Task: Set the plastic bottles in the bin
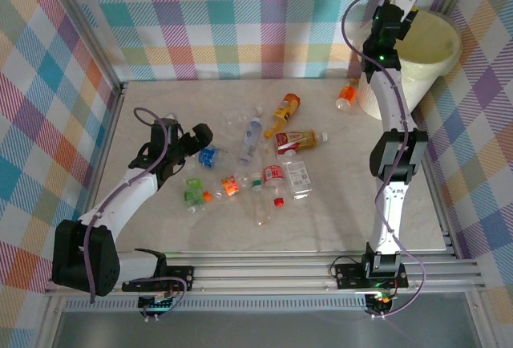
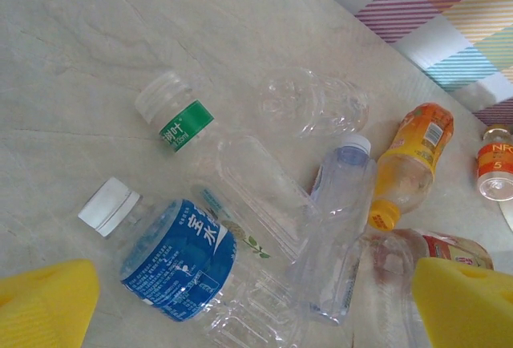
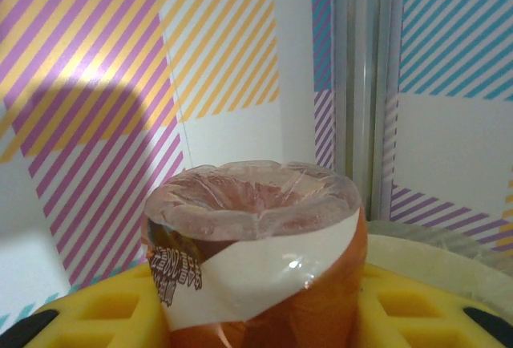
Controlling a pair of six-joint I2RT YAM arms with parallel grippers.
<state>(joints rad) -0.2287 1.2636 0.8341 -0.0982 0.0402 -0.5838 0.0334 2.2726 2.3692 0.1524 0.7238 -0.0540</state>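
Observation:
Several crushed plastic bottles [image 1: 274,176] lie scattered across the middle of the table. My left gripper [image 1: 200,135] hovers open just above a blue-labelled bottle [image 2: 172,256], whose white cap points left; my yellow pads [image 2: 44,300] stand wide apart on either side of it. A green-labelled bottle [image 2: 180,123], a clear one [image 2: 341,196] and an orange one [image 2: 413,155] lie beyond. My right gripper [image 1: 401,7] is raised beside the bin [image 1: 425,47], shut on a brown-orange bottle [image 3: 256,252] with a white label, base pointing outward. The bin's pale rim [image 3: 449,256] shows just behind it.
A small orange bottle [image 1: 347,94] lies against the bin's foot. A brown bottle with a red label [image 1: 298,139] and an orange one [image 1: 286,109] lie mid-table. Checked walls close in the back and sides; a metal rail [image 1: 280,268] runs along the near edge.

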